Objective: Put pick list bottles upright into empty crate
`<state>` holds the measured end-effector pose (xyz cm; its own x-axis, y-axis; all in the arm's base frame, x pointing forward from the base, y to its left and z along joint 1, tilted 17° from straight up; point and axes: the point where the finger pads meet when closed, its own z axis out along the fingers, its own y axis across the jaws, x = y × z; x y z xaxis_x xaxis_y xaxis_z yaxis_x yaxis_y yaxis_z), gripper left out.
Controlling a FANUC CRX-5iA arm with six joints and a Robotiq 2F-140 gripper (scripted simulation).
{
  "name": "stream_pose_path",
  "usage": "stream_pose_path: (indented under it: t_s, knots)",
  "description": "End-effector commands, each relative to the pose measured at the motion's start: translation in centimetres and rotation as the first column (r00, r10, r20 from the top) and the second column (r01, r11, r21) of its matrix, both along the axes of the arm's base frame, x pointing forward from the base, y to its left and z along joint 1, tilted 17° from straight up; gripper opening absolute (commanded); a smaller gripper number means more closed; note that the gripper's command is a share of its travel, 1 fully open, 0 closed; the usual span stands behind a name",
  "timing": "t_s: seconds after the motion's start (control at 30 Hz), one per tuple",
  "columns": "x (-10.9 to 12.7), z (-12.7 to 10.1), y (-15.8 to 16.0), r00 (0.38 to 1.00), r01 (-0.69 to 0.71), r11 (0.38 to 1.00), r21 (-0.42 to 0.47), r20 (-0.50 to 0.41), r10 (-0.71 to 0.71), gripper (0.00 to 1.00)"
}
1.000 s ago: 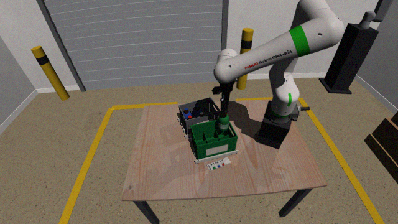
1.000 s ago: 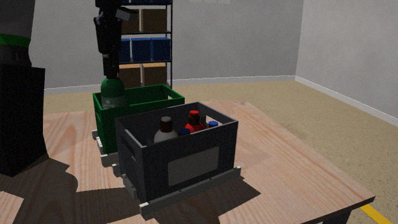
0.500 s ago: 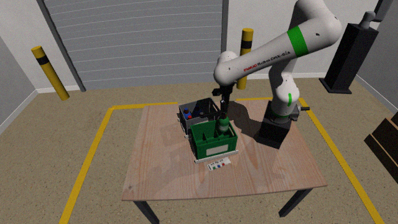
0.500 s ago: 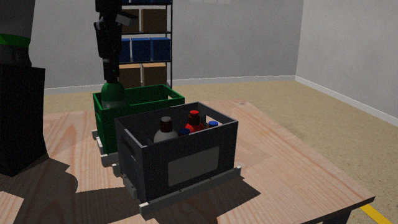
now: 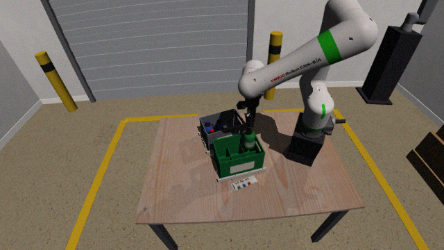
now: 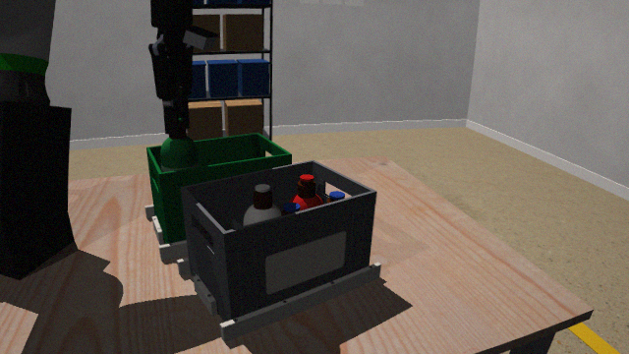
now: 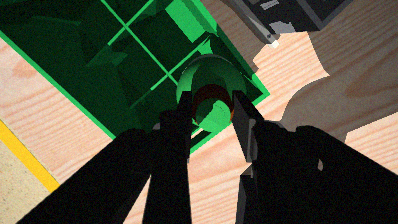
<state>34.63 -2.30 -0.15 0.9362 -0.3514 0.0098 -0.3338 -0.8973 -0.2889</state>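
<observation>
1. The green round-shouldered bottle (image 5: 249, 142) (image 6: 178, 154) (image 7: 212, 75) is upright in the green divided crate (image 5: 222, 167) (image 6: 169, 211) (image 7: 265, 94), in the cell at one o'clock from its centre in the top view; whether its base touches bottom is hidden.
2. The black two-finger end effector (image 5: 249, 130) (image 6: 177, 135) (image 7: 211, 106) is drawn in, pinching this bottle at its brown neck and green cap.
3. The bottle looks stiff, probably smooth; glass or plastic, full or empty, I cannot tell. Treat it as breakable and perhaps heavy.
4. The neck is the right hold: the broad shoulder leaves little finger room beside the walls.
5. Lower straight, then spread gently; a sideways tug could tip the bottle or drag the crate on the wooden desk (image 5: 180, 201) (image 6: 442, 246) (image 7: 45, 90).

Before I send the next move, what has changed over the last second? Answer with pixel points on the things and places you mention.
The green bottle (image 5: 249, 142) (image 6: 178, 153) (image 7: 185, 87) has sunk lower into the green crate (image 5: 239, 160) (image 6: 221, 167) (image 7: 60, 86), the gripper (image 5: 249, 131) (image 6: 178, 136) (image 7: 211, 106) descending with it, shut on it throughout. Both crates, including the grey one (image 5: 208, 139) (image 6: 300, 265), stayed put.
</observation>
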Motion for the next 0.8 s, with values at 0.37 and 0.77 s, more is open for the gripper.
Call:
stream_pose_path:
  t_s: [0.37,0.77]
  knots:
    - [0.2,-1.0,0.3,1.0,0.0,1.0,-0.001,0.002,0.0,0.1]
    - [0.3,-2.0,0.5,1.0,0.0,1.0,-0.001,0.002,0.0,0.1]
